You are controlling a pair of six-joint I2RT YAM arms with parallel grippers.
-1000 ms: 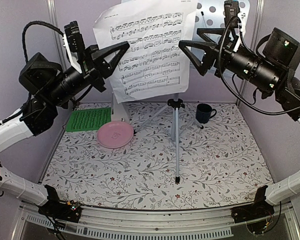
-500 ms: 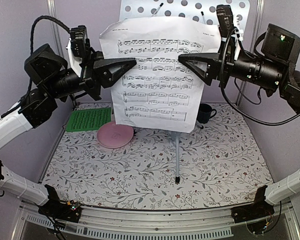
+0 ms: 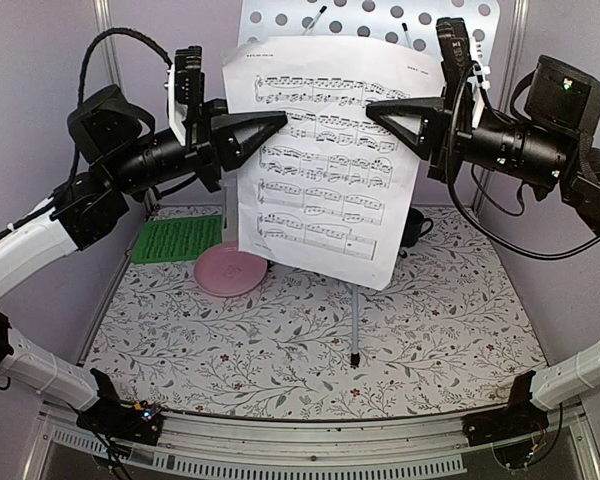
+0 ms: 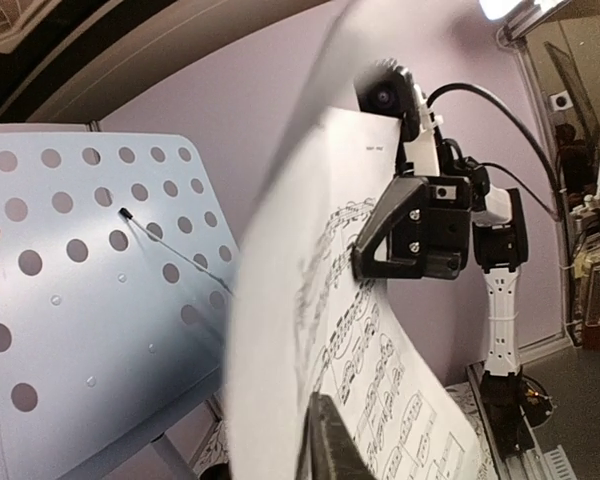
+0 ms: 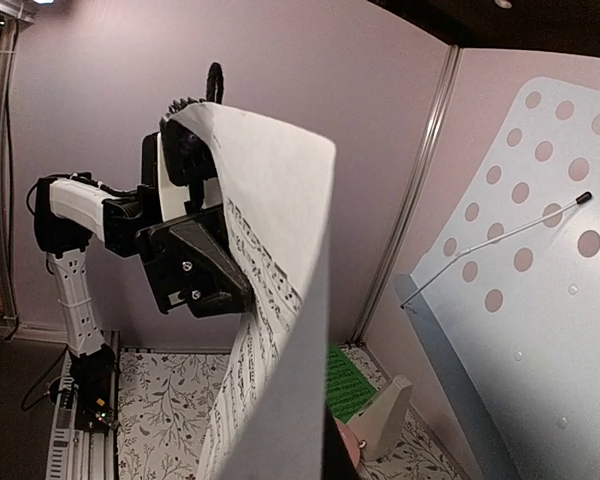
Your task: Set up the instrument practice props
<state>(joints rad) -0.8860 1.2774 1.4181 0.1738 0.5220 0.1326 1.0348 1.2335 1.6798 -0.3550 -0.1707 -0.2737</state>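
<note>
The white music sheet (image 3: 320, 170) hangs upright in the air in front of the pale perforated music stand (image 3: 280, 20), hiding most of its desk. My left gripper (image 3: 278, 120) has the sheet's left edge between its fingers; how tightly they close does not show. My right gripper (image 3: 372, 107) is shut on the right edge. In the left wrist view only one finger (image 4: 330, 450) shows beside the blurred sheet (image 4: 380, 400). The green music sheet (image 3: 177, 238) lies flat at the back left. The white metronome (image 5: 385, 425) stands beside it.
A pink plate (image 3: 225, 270) lies under the hanging sheet's lower left corner. A dark blue mug (image 3: 415, 228) stands at the back right, partly hidden by the paper. The stand's silver tripod pole (image 3: 353, 320) comes down to mid-table. Purple walls close in the back and sides.
The tilted sheet has straightened and moved right in front of the stand. My right gripper has shut on its right edge. The left arm has followed to the right.
</note>
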